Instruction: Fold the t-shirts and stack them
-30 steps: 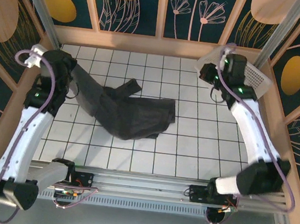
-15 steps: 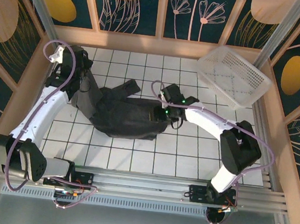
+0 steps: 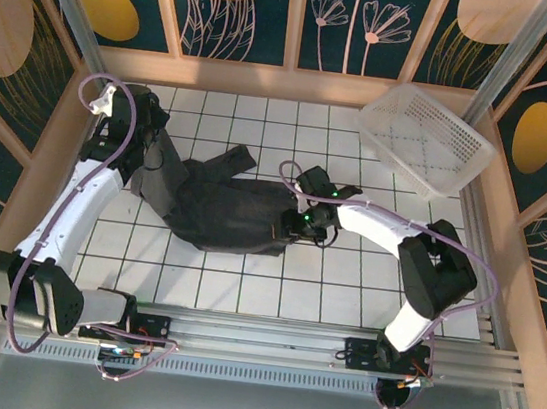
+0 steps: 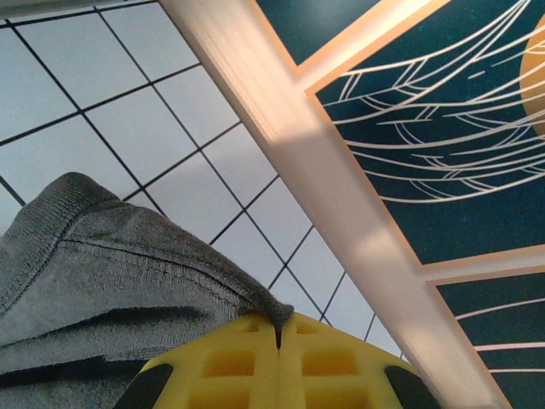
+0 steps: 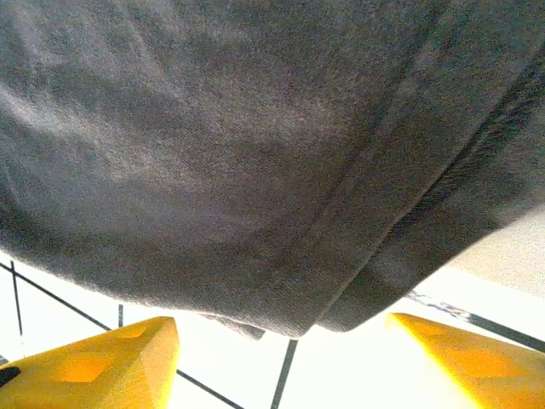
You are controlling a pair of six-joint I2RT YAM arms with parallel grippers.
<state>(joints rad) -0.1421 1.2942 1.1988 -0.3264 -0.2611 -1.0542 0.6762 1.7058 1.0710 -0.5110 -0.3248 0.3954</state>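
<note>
A dark charcoal t-shirt [image 3: 222, 213] lies crumpled on the white tiled floor, left of centre. My left gripper [image 3: 148, 161] is at its back left part, shut on the hem. In the left wrist view the yellow fingers [image 4: 213, 366] press together with a fold of the t-shirt [image 4: 111, 273] pinched at their tips, at my left gripper [image 4: 278, 322]. My right gripper [image 3: 297, 226] sits low at the shirt's right edge. In the right wrist view its yellow fingertips [image 5: 102, 358] stand wide apart, open, with the t-shirt's edge [image 5: 255, 145] just ahead of my right gripper [image 5: 285, 362].
A white perforated basket [image 3: 423, 139] sits at the back right corner. A wooden rail [image 4: 324, 187] and patterned wall panels border the floor close behind my left gripper. Bare tiles [image 3: 342, 294] lie in front of and to the right of the shirt.
My right arm has swung from the basket at the back right down to the t-shirt's right edge, and its jaws have opened. The left arm shifted slightly, still gripping the hem.
</note>
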